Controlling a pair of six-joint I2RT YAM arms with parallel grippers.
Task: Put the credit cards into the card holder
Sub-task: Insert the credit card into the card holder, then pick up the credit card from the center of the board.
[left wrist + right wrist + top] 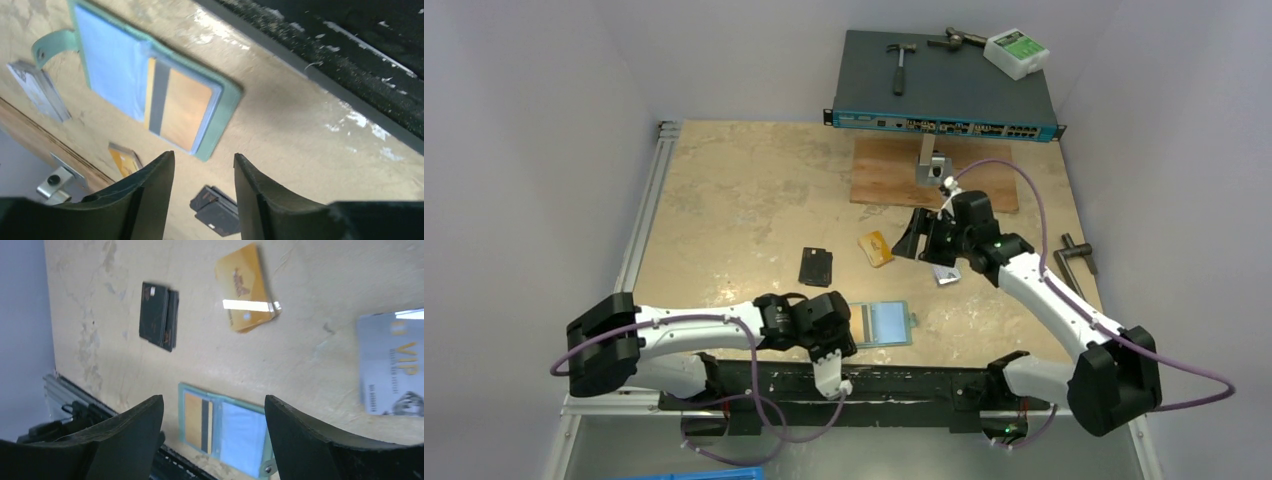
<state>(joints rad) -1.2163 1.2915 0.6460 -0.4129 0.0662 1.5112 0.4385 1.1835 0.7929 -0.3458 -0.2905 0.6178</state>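
Note:
The card holder [886,322] [120,65] [240,432] lies open on the table near the front edge, pale blue lining up, snap tab to the right. One orange credit card [185,107] [194,421] with a dark stripe sits in its left pocket. My left gripper [842,338] [204,160] is open and empty just beside the holder's left edge. A second orange card [876,248] [246,287] and a silver card [946,272] [392,370] lie loose further back. My right gripper [912,236] [214,405] hangs open and empty above the table between these two.
A black rounded rectangle [815,266] [159,316] lies left of the orange card. At the back are a wooden board [884,180], a metal bracket [932,165] and a network switch [944,90] carrying a hammer [901,65]. A metal tool [1076,258] lies at the right edge.

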